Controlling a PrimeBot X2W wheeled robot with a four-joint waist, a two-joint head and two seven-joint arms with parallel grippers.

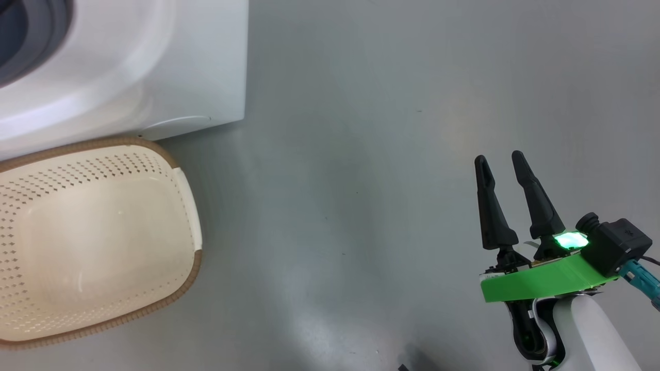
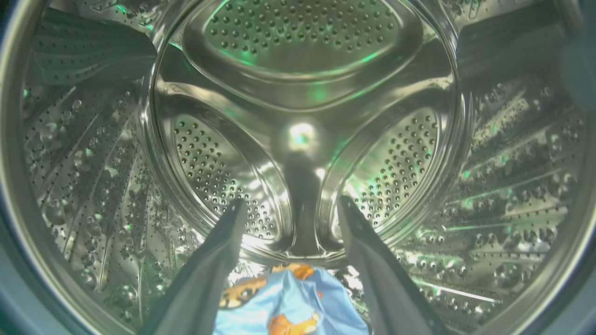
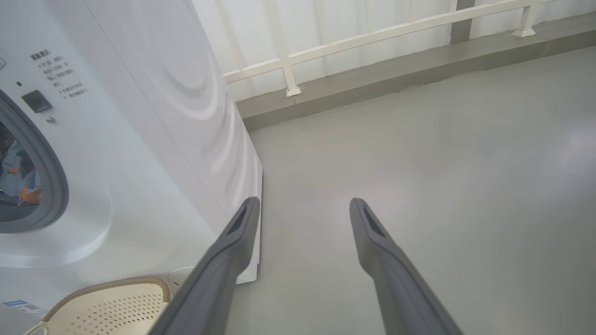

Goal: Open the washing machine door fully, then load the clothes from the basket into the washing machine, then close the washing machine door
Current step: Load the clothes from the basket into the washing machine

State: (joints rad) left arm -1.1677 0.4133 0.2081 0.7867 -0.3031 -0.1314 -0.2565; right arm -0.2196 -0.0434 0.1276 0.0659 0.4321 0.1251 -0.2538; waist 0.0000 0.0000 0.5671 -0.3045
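Note:
My left gripper (image 2: 291,204) reaches into the washing machine's perforated steel drum (image 2: 298,93), fingers spread open. Light blue clothes (image 2: 288,302) with orange-brown figures lie below and between the fingers, loose on the drum floor. The white washing machine (image 1: 124,67) stands at the upper left of the head view, its grey rubber ring (image 1: 36,41) at the corner. The cream basket (image 1: 93,237) with a brown rim sits in front of it, with nothing inside. My right gripper (image 1: 502,165) hovers open over the bare floor at the lower right. A bit of blue clothes (image 3: 21,186) shows through the machine opening. The door is out of view.
Grey floor (image 1: 361,154) stretches to the right of the machine and basket. A white railing (image 3: 372,37) and a low kerb run along the far side in the right wrist view.

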